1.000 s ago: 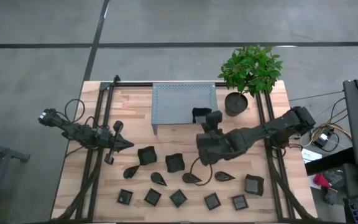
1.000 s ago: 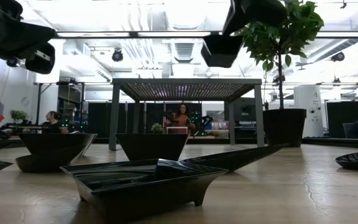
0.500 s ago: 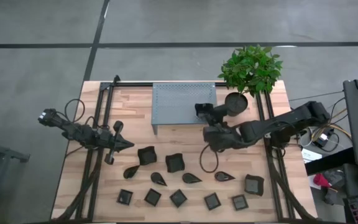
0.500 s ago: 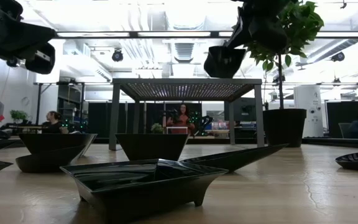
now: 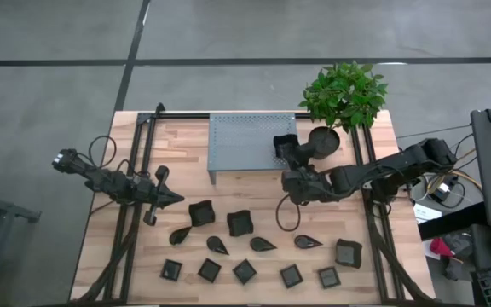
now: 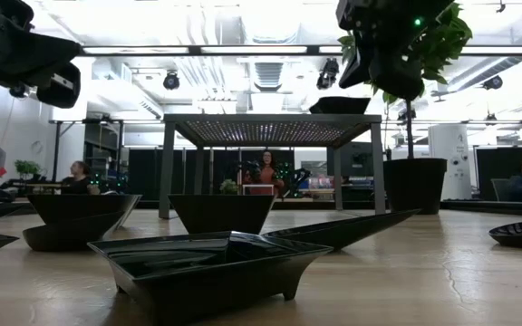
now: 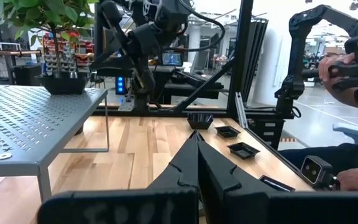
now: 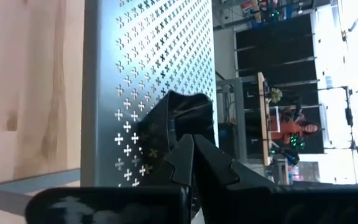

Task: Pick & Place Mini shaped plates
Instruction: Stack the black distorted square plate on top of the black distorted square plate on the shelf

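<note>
The plate [image 8: 182,115] was a small black dish with a wavy rim and glossy sides. It sat over the stand's [image 5: 245,141] right end, on the corner nearest the plant [image 5: 343,94]. From table height its base looked level with the perforated top, but whether it was touching could not be told. The right gripper [image 5: 286,155] had it. The jaws were pinched narrow on the near edge of the rim, and the dish stuck out just beyond the fingertips.

Twelve more lay on the table [image 5: 373,128] in front of the stand. There were three wavy squares [image 5: 239,223], two side by side and one off to the right. Four teardrops [image 5: 262,244] made a loose row. Five small squares [image 5: 209,269] lined the front edge. With the one held, that made thirteen.

There was one grey stand and one potted plant. The left gripper [image 5: 164,198] hung over the table's left side, well apart from the dishes, its jaws pressed together on nothing.
</note>
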